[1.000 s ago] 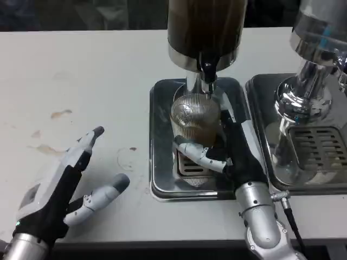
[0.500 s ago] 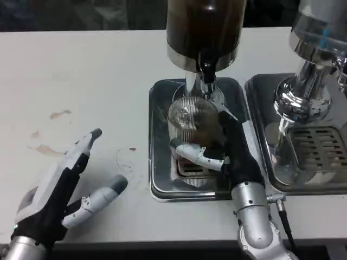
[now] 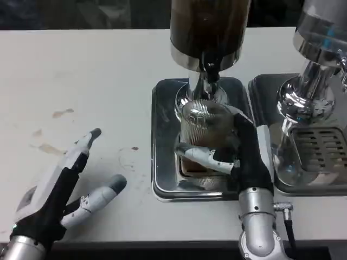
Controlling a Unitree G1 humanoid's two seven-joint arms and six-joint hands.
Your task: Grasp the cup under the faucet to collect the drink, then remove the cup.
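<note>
Now: cup gripped under the faucet

Right hand (image 3: 238, 154) wrapped around the ribbed clear cup (image 3: 203, 127), white fingers (image 3: 203, 156) across its front. Cup upright on the steel drip tray (image 3: 162, 162), directly below the black faucet (image 3: 210, 70) of the dark drink dispenser (image 3: 209, 27), brown drink visible low inside. Left hand (image 3: 59, 187) held above the white table (image 3: 81, 81), fingers spread, holding nothing, well apart from the tray. Second chrome dispenser (image 3: 312, 81) just beside, at right.
</note>
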